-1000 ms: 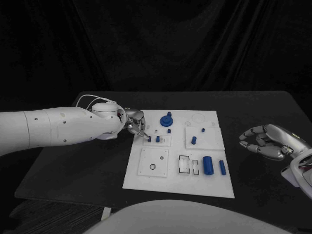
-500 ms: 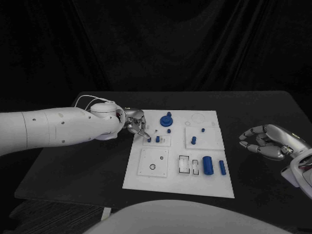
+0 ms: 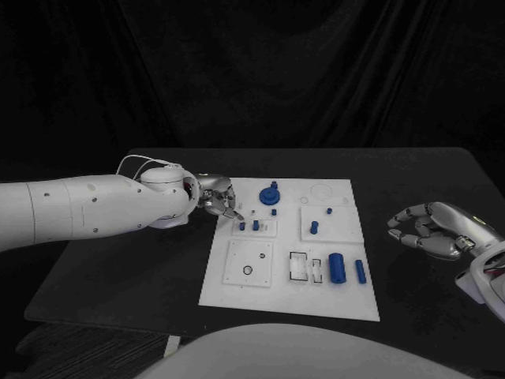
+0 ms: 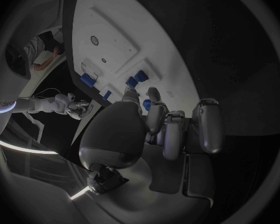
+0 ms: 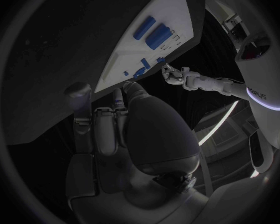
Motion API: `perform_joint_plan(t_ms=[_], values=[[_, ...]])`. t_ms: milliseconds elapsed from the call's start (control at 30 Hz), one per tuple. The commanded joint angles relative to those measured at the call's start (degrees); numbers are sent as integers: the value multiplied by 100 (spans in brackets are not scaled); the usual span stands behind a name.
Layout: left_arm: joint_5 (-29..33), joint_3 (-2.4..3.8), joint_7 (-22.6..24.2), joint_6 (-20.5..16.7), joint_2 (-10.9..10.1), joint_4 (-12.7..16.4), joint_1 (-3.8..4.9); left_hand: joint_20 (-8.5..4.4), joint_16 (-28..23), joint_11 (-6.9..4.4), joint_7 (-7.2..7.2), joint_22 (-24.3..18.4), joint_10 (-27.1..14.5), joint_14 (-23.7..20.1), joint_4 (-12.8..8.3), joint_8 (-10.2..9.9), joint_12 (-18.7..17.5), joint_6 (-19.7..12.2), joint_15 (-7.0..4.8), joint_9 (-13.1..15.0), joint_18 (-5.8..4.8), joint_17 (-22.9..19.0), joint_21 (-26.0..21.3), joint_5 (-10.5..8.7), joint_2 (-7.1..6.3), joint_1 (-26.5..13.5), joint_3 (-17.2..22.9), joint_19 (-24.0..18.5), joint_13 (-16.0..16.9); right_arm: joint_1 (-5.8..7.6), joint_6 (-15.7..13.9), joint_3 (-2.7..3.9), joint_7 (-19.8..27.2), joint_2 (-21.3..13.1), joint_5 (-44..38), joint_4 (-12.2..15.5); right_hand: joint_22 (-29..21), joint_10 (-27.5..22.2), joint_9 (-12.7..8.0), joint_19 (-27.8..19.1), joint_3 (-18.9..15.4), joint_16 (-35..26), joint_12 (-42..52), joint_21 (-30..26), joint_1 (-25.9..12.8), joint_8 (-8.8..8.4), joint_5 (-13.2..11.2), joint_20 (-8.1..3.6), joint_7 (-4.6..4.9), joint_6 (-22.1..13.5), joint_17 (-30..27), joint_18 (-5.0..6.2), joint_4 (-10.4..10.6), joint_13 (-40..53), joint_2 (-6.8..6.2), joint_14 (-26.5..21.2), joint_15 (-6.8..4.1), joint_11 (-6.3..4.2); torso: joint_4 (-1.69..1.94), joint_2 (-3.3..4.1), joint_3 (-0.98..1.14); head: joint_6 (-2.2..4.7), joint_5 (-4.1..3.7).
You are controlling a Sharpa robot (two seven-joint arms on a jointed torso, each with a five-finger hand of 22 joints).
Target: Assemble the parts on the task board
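White task board (image 3: pixel 244 292) at centre of black table (image 3: pixel 116 276). Left hand (image 3: pixel 218 199) over board's left edge, fingertip (image 3: pixel 237 216) lowered beside two small blue pegs (image 3: pixel 249 226) in a square inset; whether anything is pinched cannot be told. Right hand (image 3: pixel 432 229) well right of board, above table, fingers loosely curled, holding nothing. Blue cylinder (image 3: pixel 337 268) and slimmer blue bar (image 3: pixel 360 272) lying near board's lower right

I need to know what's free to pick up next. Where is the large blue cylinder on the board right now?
In the head view, the large blue cylinder lies on the task board near its front right corner, between the rectangular slots and a slimmer blue part.
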Motion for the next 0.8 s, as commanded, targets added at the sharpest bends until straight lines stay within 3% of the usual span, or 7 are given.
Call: perform_joint_plan(t_ms=[33,67,100,167,300,367,800], values=[[392,4,-3,-165,-38,122,20,-5,15,-5,19,1051,-99,606,-20,-97,-88,3,46,-86,80,1509,-74,3,190,30,-15,-84,218,-11,35,3,-106,2,-13,2,584,140,-8,-33,45,-31,-19,-26,56,1,34,-2,19,-5,510,23,-5,-364,1,337,-34,-30,-9,-2,6,1,11],[422,4,-95,-151,-52,168,22,7,15,13,38,1048,-109,606,-18,-205,-99,20,60,-207,82,1509,-85,24,388,-68,-21,-87,207,-11,35,3,-107,2,-13,3,584,140,-8,-33,45,-31,-19,-26,56,1,34,-2,19,-5,510,23,-5,-364,1,337,-34,-30,-6,1,5,1,7],[437,4,-166,-128,-60,198,24,13,15,16,40,1049,-106,606,-14,-234,-97,41,65,-247,81,1509,-84,28,417,-83,-31,-84,207,-11,35,3,-107,2,-13,3,584,140,-8,-33,45,-31,-19,-26,56,1,34,-2,19,-5,510,23,-5,-364,1,337,-34,-30,-7,1,6,1,5],[484,4,-439,35,-80,292,27,38,15,26,52,1059,-63,606,-10,-589,-70,212,73,-648,77,1509,-64,391,545,-244,-164,-39,213,-11,36,3,-107,3,-13,4,584,140,-8,-33,45,-31,-19,-26,56,1,34,-2,19,-5,510,23,-5,-364,1,337,-34,-30,-4,6,0,1,-6],[743,4,-911,351,-84,418,30,44,15,47,90,1070,-2,606,-23,-985,-27,304,85,-1077,70,1509,-38,563,592,-392,-320,10,233,-11,32,3,-106,0,-13,8,584,140,-8,-33,45,-31,-19,-26,56,1,34,-2,19,-5,510,23,-5,-364,1,337,-34,-30,-9,3,0,1,-11],[887,4,-1144,470,-78,472,30,47,15,60,121,1094,136,606,-33,-1305,102,397,89,-1487,53,1509,33,645,588,-463,-427,94,324,-11,29,3,-104,-3,-13,10,584,140,-8,-33,45,-31,-19,-26,56,1,34,-2,19,-5,510,23,-5,-364,1,337,-34,-30,-14,2,-1,1,-9],[1077,5,-2031,411,33,554,31,18,15,35,105,1106,384,606,-61,-1529,354,595,55,-1857,44,1509,78,806,586,-554,-515,182,517,-11,4,3,-91,-10,-13,8,584,139,-9,-33,53,-32,-22,-26,61,3,34,-2,19,-3,510,23,-8,-367,3,337,-33,-28,-5,8,-5,1,-40]])
